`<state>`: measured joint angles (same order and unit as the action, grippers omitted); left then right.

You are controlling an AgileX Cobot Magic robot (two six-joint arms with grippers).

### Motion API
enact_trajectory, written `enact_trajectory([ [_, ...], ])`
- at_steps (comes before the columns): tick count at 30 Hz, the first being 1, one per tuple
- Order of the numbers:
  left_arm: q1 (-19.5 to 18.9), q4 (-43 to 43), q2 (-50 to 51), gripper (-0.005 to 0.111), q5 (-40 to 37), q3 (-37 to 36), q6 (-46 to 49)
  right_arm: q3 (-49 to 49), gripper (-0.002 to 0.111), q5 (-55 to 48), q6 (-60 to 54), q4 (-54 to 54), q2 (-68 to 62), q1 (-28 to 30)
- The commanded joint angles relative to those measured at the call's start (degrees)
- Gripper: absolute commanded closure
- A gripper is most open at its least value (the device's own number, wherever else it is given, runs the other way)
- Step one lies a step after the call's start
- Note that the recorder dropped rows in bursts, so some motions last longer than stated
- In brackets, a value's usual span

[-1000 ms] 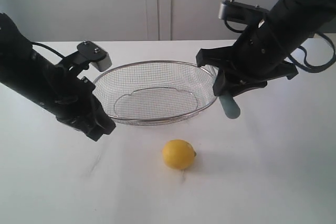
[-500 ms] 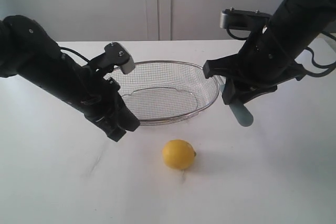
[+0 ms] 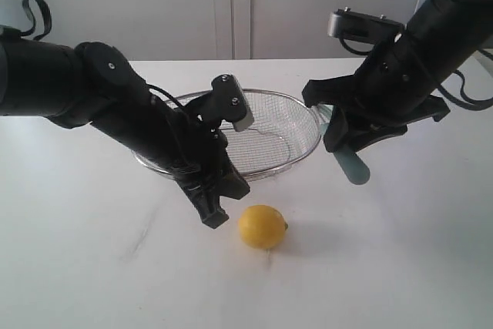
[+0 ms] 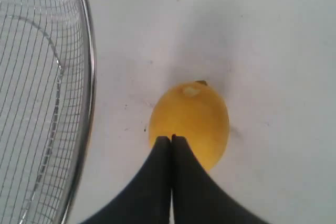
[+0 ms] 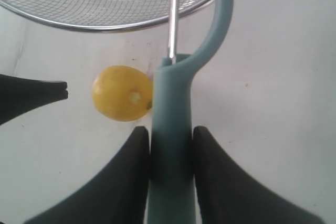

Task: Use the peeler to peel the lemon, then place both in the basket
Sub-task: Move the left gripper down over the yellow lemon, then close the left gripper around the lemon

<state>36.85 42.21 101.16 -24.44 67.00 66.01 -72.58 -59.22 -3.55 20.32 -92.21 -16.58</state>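
Observation:
The yellow lemon point(image 3: 262, 226) lies on the white table in front of the basket point(image 3: 271, 92). My left gripper point(image 3: 216, 216) is shut and empty, with its tips well above the table and just to the left of the lemon; in the left wrist view the shut gripper point(image 4: 171, 138) points at the lemon point(image 4: 191, 116). My right gripper point(image 3: 342, 141) hovers by the basket's right rim, shut on the teal peeler point(image 3: 353, 166). The right wrist view shows the peeler point(image 5: 172, 103) clamped between the fingers, its loop head over the basket rim point(image 5: 105, 25), with the lemon point(image 5: 122, 93) beside the handle.
The wire mesh basket point(image 4: 90, 77) holds nothing that I can see. My left arm point(image 3: 131, 117) crosses in front of the basket's left half. The left gripper's tips point(image 5: 62, 90) show in the right wrist view, close to the lemon.
My left arm has swung right and down across the front of the basket, ending beside the lemon. The right gripper shifted slightly right with the peeler. The lemon stayed put.

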Motion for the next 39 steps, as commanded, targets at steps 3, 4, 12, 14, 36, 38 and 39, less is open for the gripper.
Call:
enact_trajectory([
  [3,2.3,1.0,0.8,0.106,-0.6,1.0,3.6,0.1,0.108,0.7,-1.3,0.5,0.7,2.5],
  [4,2.8,1.0,1.1,0.103,-0.6,1.0,4.6,0.1,0.108,0.7,-1.3,0.5,0.7,2.8],
  [12,3.6,1.0,2.1,0.061,-0.4,1.0,9.8,0.1,0.108,0.8,-1.3,0.3,0.7,3.4],
  [14,3.7,1.0,2.4,0.051,-0.7,0.9,11.2,0.1,0.108,0.9,-1.3,0.3,0.7,3.4],
  [36,3.9,3.4,6.9,0.033,0.5,0.9,16.8,0.1,0.108,4.3,-1.3,0.3,0.7,3.4],
  [38,3.9,5.4,6.9,0.033,0.6,0.9,18.9,0.1,0.108,4.5,-1.3,0.3,0.7,3.4],
  [39,3.9,6.6,6.9,0.033,0.8,0.9,19.9,0.1,0.108,4.5,-1.3,0.3,0.7,3.4],
])
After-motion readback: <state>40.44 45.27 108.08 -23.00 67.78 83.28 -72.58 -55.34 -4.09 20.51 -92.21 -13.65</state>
